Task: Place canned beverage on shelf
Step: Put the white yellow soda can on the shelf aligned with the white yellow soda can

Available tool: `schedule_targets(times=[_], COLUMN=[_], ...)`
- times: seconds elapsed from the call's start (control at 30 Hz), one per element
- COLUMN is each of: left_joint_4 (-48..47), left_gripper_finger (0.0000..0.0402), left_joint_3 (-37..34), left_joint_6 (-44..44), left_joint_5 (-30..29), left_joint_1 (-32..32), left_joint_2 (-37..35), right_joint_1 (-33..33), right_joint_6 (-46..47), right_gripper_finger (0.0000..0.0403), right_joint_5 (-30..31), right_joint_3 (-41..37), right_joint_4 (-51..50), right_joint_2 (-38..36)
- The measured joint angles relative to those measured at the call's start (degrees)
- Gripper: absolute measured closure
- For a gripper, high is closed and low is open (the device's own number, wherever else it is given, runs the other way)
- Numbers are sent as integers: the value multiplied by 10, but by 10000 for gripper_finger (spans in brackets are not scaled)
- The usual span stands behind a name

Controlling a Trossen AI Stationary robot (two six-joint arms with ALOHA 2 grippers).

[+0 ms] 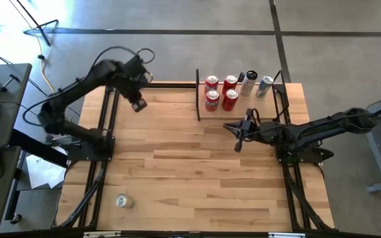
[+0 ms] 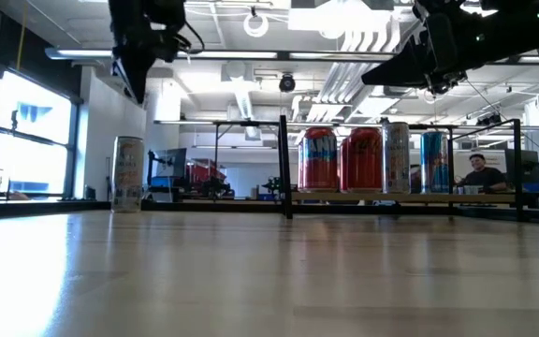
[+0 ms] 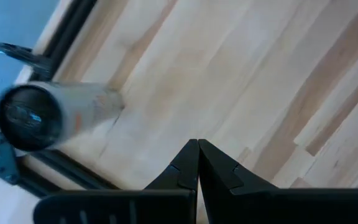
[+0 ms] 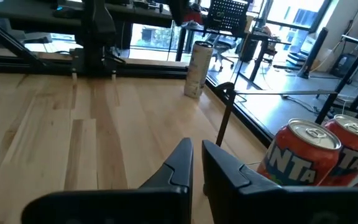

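Open-plan office lab: exposed ceiling ducts (image 2: 251,98), desks, office chair (image 4: 229,15), concrete floor (image 1: 177,39)

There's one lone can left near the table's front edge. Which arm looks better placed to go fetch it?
Probably the left. The lone can stands on the left gripper's side of the table. The right gripper, shut and empty, hovers beside the shelf, farther away.

"NTA" (partly hidden) on orange can (image 4: 298,157)
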Motion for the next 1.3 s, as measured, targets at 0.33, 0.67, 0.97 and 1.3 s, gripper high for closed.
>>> schedule_targets(times=[0.33, 0.67, 0.97, 1.3], left_joint_4=[-25, -20, -3, -30], left_gripper_finger=[349, 193, 113, 110], left_joint_3=[117, 134, 134, 117], left_joint_6=[-12, -34, -46, -66], left_joint_5=[6, -52, -44, -55], left_joint_1=[62, 80, 110, 144], left_joint_2=[136, 179, 179, 181], right_joint_1=[0, 0, 0, 0], right_joint_6=[2, -1, -1, 3], right_gripper_finger=[384, 384, 384, 384], right_joint_5=[0, -2, -5, -12], right_joint_3=[0, 0, 0, 0], right_joint_4=[-6, -24, -25, -34], right_joint_2=[0, 0, 0, 0])
